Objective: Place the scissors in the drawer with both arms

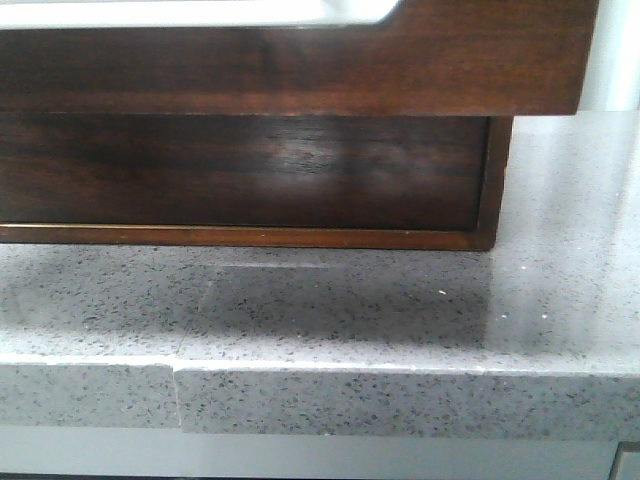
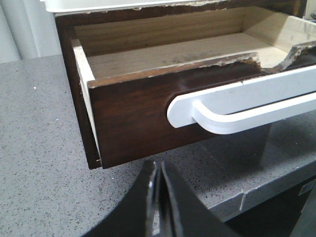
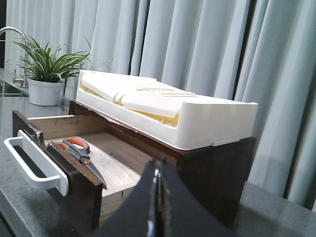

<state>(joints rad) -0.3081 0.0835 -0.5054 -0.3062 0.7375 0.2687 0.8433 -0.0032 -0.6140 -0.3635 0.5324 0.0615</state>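
Observation:
The drawer [image 3: 76,185] stands pulled open, and its white handle [image 3: 29,165] sticks out from the dark brown front. The scissors [image 3: 85,160] lie inside it, orange-lined handles toward the middle, blades resting by the front wall's top edge. My right gripper [image 3: 158,165] is shut and empty, off the drawer's side, apart from the scissors. My left gripper [image 2: 158,168] is shut and empty, just in front of and below the drawer front [image 2: 133,118], near its white handle [image 2: 237,106]. The scissors do not show in the left wrist view. The front view shows the drawer front [image 1: 400,70], the cabinet's lower front and the counter.
A white tray [image 3: 207,121] of foam pieces sits on top of the cabinet. A potted plant [image 3: 47,74] and a faucet [image 3: 12,32] stand beyond it. The cabinet's lower dark front [image 1: 250,170] rests on the grey speckled counter [image 1: 300,320]. Curtains hang behind.

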